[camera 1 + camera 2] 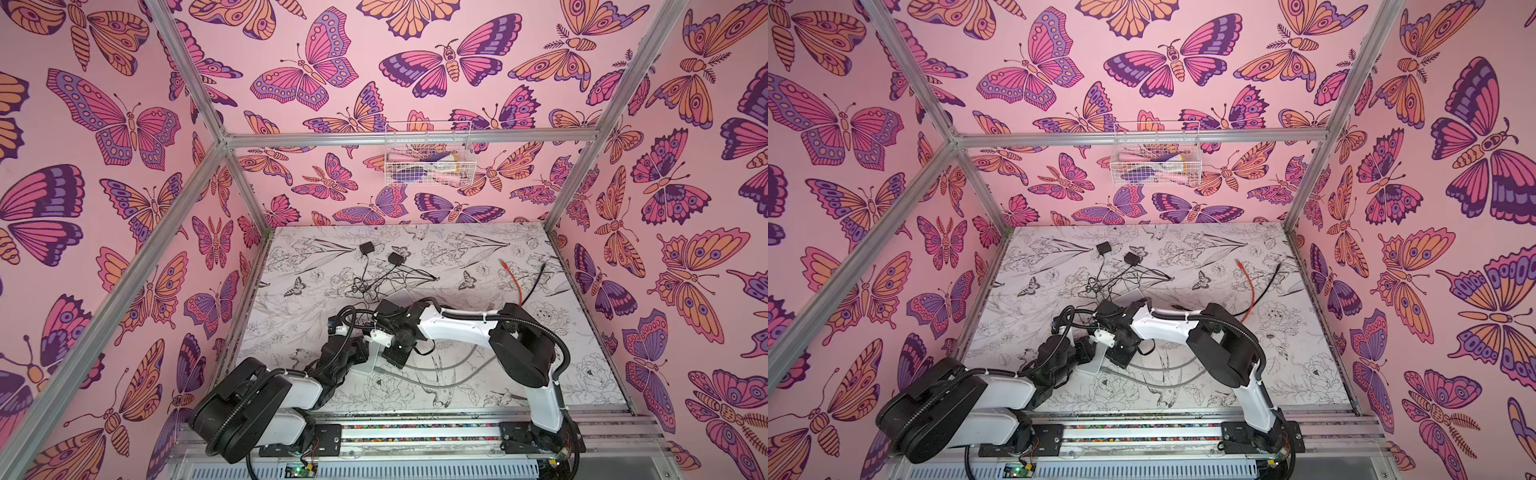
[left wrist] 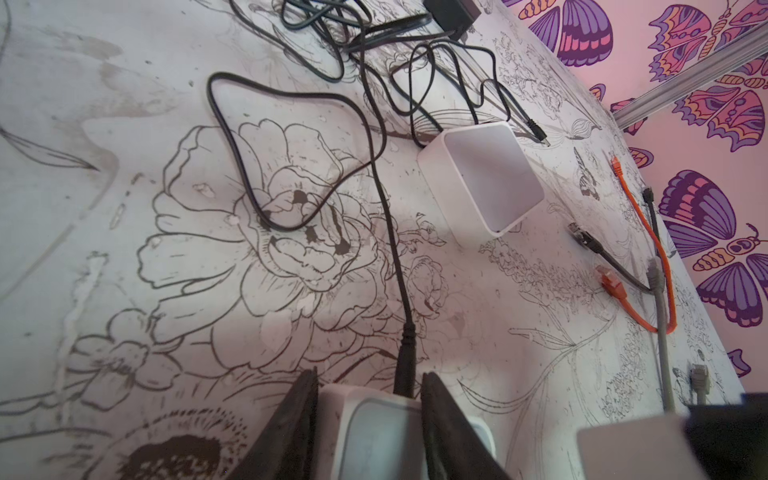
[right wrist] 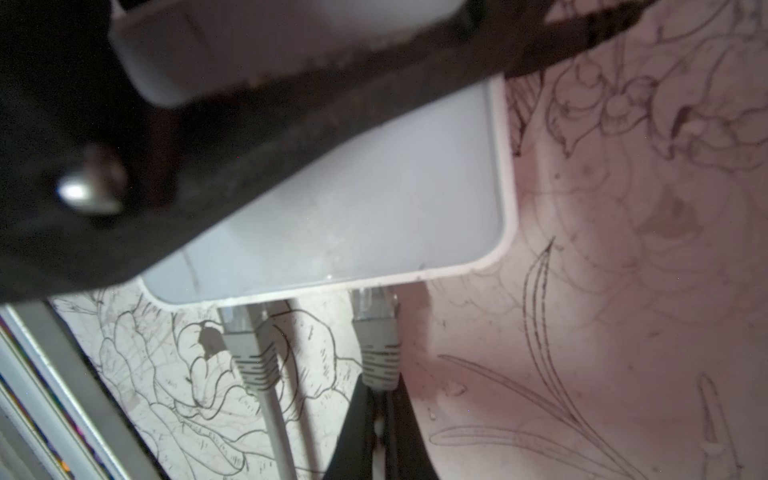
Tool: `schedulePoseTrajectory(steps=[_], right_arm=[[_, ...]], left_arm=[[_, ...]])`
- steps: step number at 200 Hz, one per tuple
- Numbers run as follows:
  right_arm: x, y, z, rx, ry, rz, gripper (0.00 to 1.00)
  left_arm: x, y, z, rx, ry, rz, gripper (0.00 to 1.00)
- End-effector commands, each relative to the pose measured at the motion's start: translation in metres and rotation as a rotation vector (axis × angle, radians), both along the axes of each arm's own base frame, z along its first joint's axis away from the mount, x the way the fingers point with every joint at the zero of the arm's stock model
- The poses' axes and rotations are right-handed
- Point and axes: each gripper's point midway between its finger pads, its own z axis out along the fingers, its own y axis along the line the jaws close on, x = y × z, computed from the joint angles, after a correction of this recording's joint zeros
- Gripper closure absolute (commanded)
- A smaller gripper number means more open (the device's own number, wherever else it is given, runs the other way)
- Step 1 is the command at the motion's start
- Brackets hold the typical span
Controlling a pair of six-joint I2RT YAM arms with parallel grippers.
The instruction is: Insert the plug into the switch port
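- The plug [image 3: 376, 332] is a small grey network plug with a clear plastic head and a ribbed rubber boot. It looks light and hard at the tip, with a thin latch tab that I'd guess snaps easily.
- Its grey cable [image 3: 379, 409] is soft and would buckle if pushed from far back, so the place to hold is the boot or right behind it.
- The right pincer [image 3: 378, 399] does just that, pressed together on the cable right behind the boot.
- The plug's head is at the edge of the switch [image 3: 353, 199], beside a second grey plug [image 3: 245, 336]. I can't tell whether it has clicked home.
- The switch is a light, smooth white box that would probably skid on the counter [image 3: 623, 291] if pushed.
- The left pincer [image 2: 370, 411] is part open around the switch's sides, near where the black power lead [image 2: 399, 291] enters.
- In a top view, the right arm [image 1: 453, 328] reaches across the middle with its wrist low. The left arm [image 1: 291, 390] is folded low, close in front of its base.
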Motion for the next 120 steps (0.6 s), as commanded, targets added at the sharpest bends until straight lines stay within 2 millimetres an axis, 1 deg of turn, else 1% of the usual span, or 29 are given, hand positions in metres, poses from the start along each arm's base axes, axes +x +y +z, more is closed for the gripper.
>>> schedulePoseTrajectory(steps=[1,9,43,59,74,89,120], right_arm=[[0.017,0.109,0.054,0.451,-0.122,0.105,1.0],[0.018,0.108,0.055,0.454,-0.134,0.106,1.0],[0.018,0.117,0.061,0.475,-0.121,0.111,1.0],[0.017,0.113,0.061,0.458,-0.127,0.115,1.0],[0.016,0.105,0.062,0.451,-0.146,0.121,1.0],[0.016,0.102,0.062,0.454,-0.151,0.124,1.0],[0.018,0.112,0.063,0.478,-0.141,0.124,1.0]], left_arm=[[-0.069,-0.043,-0.038,-0.101,0.282,-0.281,0.58],[-0.065,-0.045,-0.033,-0.112,0.256,-0.281,0.58],[-0.065,-0.054,-0.03,-0.113,0.255,-0.312,0.58],[-0.065,-0.053,-0.032,-0.11,0.258,-0.309,0.59],[-0.068,-0.049,-0.034,-0.1,0.256,-0.303,0.59],[-0.069,-0.051,-0.033,-0.097,0.249,-0.316,0.59],[-0.068,-0.06,-0.03,-0.098,0.245,-0.348,0.59]])
